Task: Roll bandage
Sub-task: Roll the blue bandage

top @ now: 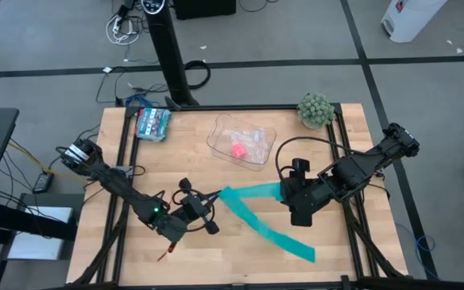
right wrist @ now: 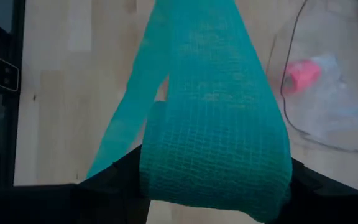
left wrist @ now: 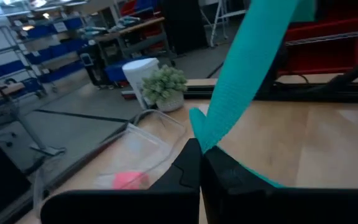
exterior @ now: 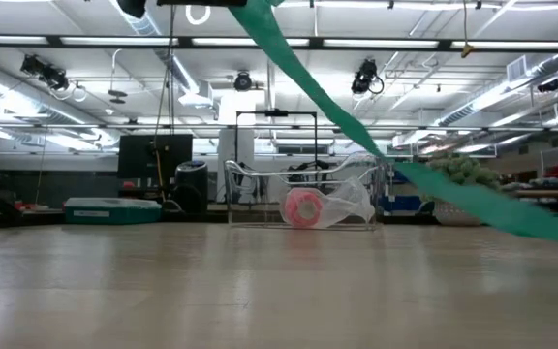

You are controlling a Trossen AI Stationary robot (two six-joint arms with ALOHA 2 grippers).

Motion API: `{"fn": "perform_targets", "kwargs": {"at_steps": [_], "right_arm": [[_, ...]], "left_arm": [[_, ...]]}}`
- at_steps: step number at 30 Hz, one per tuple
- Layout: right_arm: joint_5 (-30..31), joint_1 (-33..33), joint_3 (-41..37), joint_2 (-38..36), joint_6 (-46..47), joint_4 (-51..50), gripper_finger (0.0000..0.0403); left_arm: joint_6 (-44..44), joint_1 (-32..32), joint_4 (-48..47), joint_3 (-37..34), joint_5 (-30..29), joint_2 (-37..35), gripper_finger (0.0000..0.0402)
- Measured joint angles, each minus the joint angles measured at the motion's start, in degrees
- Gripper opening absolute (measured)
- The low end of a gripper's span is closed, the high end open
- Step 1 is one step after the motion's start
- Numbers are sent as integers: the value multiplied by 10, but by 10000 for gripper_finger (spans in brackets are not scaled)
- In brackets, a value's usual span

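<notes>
The teal bandage [top: 256,193] is a long flat strip bent into a V above the table's middle. One leg runs between my two grippers. The other leg runs from my left gripper to its free end [top: 303,250] near the table's front right, and crosses the low view [exterior: 356,131] on a downward slant. My left gripper [top: 214,200] is shut on the bend of the V. My right gripper [top: 287,193] is at the bandage's other end, and the broad strip [right wrist: 216,124] covers its fingertips. My left gripper pinches the bandage at its bend [left wrist: 202,142] between its two shut fingers, coming level from the table's left. The strip rises from the fingers and is lifted off the table there. My right gripper holds the bandage's end [right wrist: 216,186], coming from the table's right. The strip itself hides the place of contact. That end is lifted clear of the table.
A clear plastic container [top: 256,133] with a small pink roll [top: 238,150] stands behind the bandage. A potted plant [top: 315,109] is at the far right corner. A flat teal-patterned packet [top: 152,122] is at the far left.
</notes>
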Motion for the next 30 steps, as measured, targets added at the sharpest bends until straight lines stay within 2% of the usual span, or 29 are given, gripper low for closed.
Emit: {"fn": "perform_targets", "kwargs": {"at_steps": [5, 10, 14, 22, 30], "right_arm": [[0, 0, -20, 0, 10, 2, 226], [9, -8, -65, 1, 10, 7, 227], [23, -23, -97, 1, 3, 11, 226], [12, -57, -164, 1, -55, 39, 227], [15, -77, -175, -13, -85, 36, 227]], "left_arm": [[64, -6, 58, 0, -18, -13, 4], [136, -13, 139, 0, -4, -14, 4], [135, -15, 142, 0, 13, -14, 4], [136, -19, 143, 0, 13, -14, 4], [133, -28, 136, 0, 13, -14, 4]]}}
